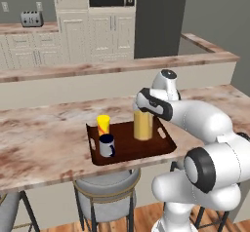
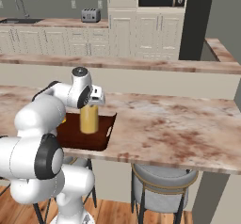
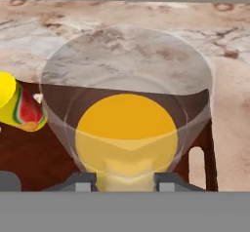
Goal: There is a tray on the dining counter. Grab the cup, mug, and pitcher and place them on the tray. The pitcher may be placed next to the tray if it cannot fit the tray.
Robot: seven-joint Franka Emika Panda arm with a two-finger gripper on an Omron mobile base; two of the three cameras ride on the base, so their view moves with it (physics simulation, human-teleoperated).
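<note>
Arm: rises from the base, elbow bent, forearm reaching forward and down over the counter.
Wrist: turned so the hand points steeply down.
Gripper (image 3: 126, 180): directly above the pitcher (image 1: 143, 125), fingertips (image 3: 80, 181) flanking its near wall.
Jaws: parted; contact with the glass unclear.

Two cameras ride behind me, one off my left shoulder, one off my right, both looking forward and down on my hand over the tray (image 1: 167, 143) and dining counter (image 1: 44, 138); my hand camera stares obliquely forward and down, very near, into the pitcher (image 3: 127, 128)
</note>
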